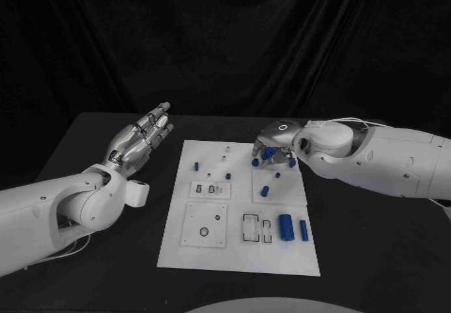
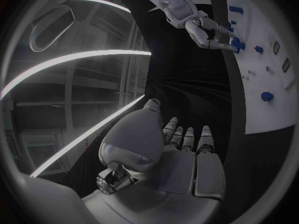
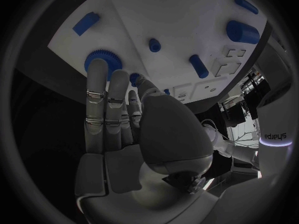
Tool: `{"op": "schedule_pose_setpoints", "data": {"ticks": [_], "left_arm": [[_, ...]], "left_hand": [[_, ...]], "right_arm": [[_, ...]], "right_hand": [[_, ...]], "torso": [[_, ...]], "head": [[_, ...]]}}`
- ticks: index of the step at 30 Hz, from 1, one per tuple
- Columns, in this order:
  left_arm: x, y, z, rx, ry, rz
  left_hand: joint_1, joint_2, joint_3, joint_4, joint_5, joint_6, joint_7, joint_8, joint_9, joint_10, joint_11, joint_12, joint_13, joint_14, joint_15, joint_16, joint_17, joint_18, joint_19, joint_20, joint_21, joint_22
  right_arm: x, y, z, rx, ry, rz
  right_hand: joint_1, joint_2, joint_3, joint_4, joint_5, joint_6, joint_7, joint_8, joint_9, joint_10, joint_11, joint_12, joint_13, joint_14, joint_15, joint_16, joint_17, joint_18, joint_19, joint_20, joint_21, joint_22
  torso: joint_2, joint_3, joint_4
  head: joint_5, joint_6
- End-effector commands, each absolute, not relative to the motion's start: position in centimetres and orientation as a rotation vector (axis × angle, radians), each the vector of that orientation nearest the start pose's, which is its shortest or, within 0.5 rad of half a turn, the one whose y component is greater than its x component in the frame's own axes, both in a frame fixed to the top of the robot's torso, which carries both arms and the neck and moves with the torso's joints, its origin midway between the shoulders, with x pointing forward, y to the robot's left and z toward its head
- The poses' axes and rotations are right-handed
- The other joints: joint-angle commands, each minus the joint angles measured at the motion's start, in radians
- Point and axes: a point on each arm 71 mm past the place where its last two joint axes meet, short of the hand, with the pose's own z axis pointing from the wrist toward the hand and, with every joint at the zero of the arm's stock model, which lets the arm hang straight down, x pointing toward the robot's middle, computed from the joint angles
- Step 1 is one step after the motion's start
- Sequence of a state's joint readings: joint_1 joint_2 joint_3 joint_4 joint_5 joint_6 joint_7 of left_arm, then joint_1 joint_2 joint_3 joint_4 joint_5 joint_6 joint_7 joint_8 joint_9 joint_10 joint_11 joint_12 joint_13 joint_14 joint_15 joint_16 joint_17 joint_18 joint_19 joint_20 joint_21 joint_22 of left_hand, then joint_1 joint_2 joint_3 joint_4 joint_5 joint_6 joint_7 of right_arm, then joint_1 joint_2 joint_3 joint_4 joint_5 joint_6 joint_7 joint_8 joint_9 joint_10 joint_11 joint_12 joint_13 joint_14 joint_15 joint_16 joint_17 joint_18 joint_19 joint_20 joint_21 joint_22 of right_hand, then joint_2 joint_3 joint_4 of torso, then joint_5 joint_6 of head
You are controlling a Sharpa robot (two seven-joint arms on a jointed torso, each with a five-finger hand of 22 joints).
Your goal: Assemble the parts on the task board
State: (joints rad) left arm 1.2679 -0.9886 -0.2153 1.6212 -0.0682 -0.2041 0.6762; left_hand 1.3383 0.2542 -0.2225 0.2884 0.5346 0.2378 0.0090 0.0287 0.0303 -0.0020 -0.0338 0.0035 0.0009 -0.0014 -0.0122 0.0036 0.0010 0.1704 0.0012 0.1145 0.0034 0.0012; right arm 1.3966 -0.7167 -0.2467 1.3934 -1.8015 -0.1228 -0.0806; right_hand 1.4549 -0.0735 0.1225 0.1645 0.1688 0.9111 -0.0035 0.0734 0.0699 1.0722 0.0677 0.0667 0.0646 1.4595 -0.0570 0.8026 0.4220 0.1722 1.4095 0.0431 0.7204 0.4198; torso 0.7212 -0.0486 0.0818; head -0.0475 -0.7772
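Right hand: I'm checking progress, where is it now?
In the head view, the right hand is over the task board's far right corner, fingertips at a blue gear.

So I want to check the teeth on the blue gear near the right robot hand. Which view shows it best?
The right wrist view: the blue gear is close, teeth visible, just past the right robot hand. The head view has it mostly hidden behind that hand; the left wrist view shows it far off and tiny.

One task board (image 1: 240, 254), two hands.
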Motion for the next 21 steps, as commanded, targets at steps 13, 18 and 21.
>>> {"op": "schedule_pose_setpoints", "data": {"ticks": [13, 18, 21], "left_arm": [[45.28, 24.56, -17.46, -0.814, 1.261, -1.748], [45.34, 24.48, -17.5, -0.816, 1.266, -1.751], [45.39, 24.42, -17.53, -0.816, 1.269, -1.753]], "left_hand": [[0.014, 0.001, 0.008, 0.0, 0.009, 0.016, 0.007, 0.006, 0.002, 0.002, 0.012, -0.003, -0.001, 0.001, 0.01, -0.004, -0.001, 0.01, -0.001, 0.009, -0.003, -0.001], [0.016, 0.002, 0.009, 0.0, 0.01, 0.018, 0.01, 0.006, 0.003, 0.002, 0.014, -0.003, -0.001, 0.001, 0.012, -0.004, -0.001, 0.01, -0.001, 0.011, -0.003, -0.001], [0.017, 0.002, 0.009, 0.0, 0.011, 0.019, 0.011, 0.006, 0.003, 0.002, 0.015, -0.003, -0.001, 0.001, 0.013, -0.004, -0.001, 0.01, -0.001, 0.011, -0.003, -0.001]], "right_arm": [[51.26, -16.7, -18.26, -0.728, 1.627, 0.387], [51.29, -16.57, -18.4, -0.73, 1.63, 0.388], [51.3, -16.51, -18.58, -0.732, 1.634, 0.389]], "right_hand": [[0.006, 0.004, 0.019, 0.002, 0.007, 0.002, 0.004, -0.007, -0.004, 0.015, -0.003, -0.002, -0.001, -0.002, 0.002, 0.02, 0.015, 0.009, -0.013, 0.0, 0.014, 0.011], [0.011, 0.006, 0.029, 0.002, 0.009, 0.001, 0.008, -0.007, -0.004, 0.017, -0.004, -0.003, -0.002, -0.003, 0.001, 0.031, 0.027, 0.009, -0.018, 0.0, 0.019, 0.016], [0.012, 0.007, 0.034, 0.003, 0.011, 0.003, 0.01, -0.007, -0.003, 0.017, -0.005, -0.004, -0.002, -0.002, 0.0, 0.038, 0.035, 0.01, -0.02, -0.001, 0.022, 0.019]], "torso": [[-0.003, 0.001, -0.0002], [-0.005, 0.0001, -0.0005], [-0.006, -0.0003, -0.0016]], "head": [[-0.001, -0.003], [0.0, -0.006], [-0.002, -0.007]]}}
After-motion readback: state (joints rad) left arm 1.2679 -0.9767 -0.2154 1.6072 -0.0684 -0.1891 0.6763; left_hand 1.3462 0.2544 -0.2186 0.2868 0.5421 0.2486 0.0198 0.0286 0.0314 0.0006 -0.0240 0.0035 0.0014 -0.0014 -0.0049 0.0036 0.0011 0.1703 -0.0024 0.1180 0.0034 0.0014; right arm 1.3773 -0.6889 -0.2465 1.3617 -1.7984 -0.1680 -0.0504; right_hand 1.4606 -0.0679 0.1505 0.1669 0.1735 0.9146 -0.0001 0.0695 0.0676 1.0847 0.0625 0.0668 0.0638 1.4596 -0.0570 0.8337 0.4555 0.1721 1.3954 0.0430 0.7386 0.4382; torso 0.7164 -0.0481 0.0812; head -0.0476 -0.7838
